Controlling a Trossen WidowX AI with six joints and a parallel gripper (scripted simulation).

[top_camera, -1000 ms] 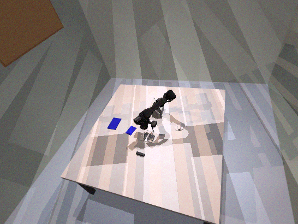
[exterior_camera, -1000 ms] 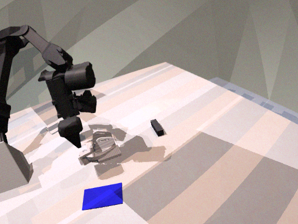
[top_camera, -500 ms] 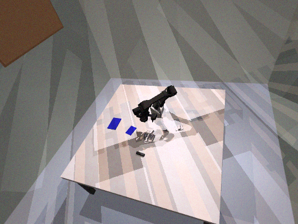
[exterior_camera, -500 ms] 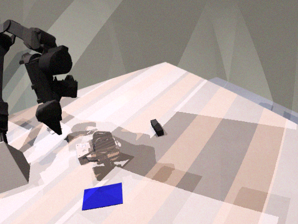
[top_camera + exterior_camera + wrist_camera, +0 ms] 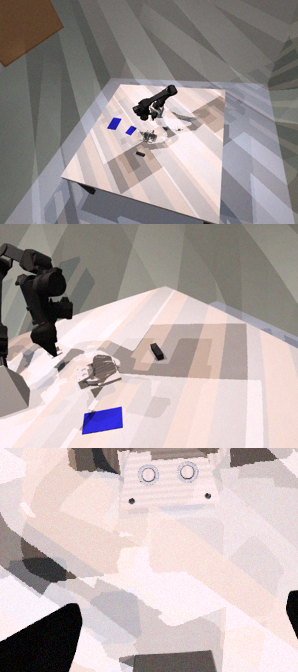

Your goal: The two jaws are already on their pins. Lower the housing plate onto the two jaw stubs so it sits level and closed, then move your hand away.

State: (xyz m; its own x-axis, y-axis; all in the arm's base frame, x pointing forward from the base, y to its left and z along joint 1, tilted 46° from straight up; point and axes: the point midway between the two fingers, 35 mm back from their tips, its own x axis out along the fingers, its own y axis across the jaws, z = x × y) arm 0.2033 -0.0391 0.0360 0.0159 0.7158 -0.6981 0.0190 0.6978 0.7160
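The pale housing plate (image 5: 82, 374) (image 5: 167, 490), with two ringed pins and two small dark holes, lies at the near end of the gripper assembly (image 5: 149, 136) on the table. It looks about level in the exterior view, but patchy shadow hides whether it sits fully closed on the jaw stubs. A dark curved jaw (image 5: 102, 459) is cut off by the wrist view's top edge. The stubs cannot be made out. My gripper (image 5: 55, 354) (image 5: 184, 608) is open and empty, above the table on the robot-base side, apart from the plate.
A black block (image 5: 140, 154) (image 5: 157, 352) lies beyond the assembly. Blue patches (image 5: 114, 123) (image 5: 131, 130) (image 5: 103, 420) lie to one side. A small pale part (image 5: 178, 129) lies on the table, partly behind my fingertips in the exterior view. Strong shadows cross the table (image 5: 191, 175).
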